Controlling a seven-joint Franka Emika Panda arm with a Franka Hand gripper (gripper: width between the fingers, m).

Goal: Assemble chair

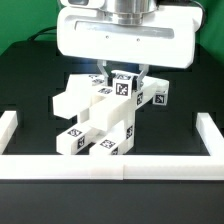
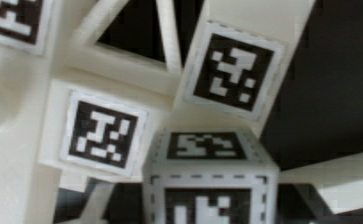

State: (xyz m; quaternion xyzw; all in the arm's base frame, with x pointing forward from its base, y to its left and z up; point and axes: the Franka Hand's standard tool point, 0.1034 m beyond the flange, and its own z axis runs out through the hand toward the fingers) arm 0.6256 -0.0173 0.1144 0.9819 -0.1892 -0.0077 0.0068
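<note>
A Franka robot arm is hanging over a black table [image 1: 35,105]. Its wide white hand housing [image 1: 125,40] is filling the upper part of the exterior view. Below the housing, the gripper [image 1: 125,82] is pointing straight down. Its two grey fingers [image 1: 104,74] are standing at a narrow spacing, one on each side of the top block [image 1: 122,90] of the chair [image 1: 95,120]. The fingers are appearing to press against that block's sides, so the hand is holding the block between them.

The chair is showing as a small cluster of matte white plastic bars and blocks, each carrying square black-and-white tags. It is sitting near the middle of the table, directly beneath the hand. Chunky bars are spreading toward the exterior view's left and toward the camera, and a shorter bar [image 1: 158,97] is sticking out toward the exterior view's right. Whether all the pieces are joined is not clear.

A long low white border wall [image 1: 110,166] is running across the front of the table, with shorter sections standing along both sides. The chair is lying inside it, its nearest blocks close to the front section.

The wrist view is showing the chair parts from very close and slightly blurred. Several tags [image 2: 103,135] are filling the picture on white faces tilted at different angles, with darkness showing in the gaps.
</note>
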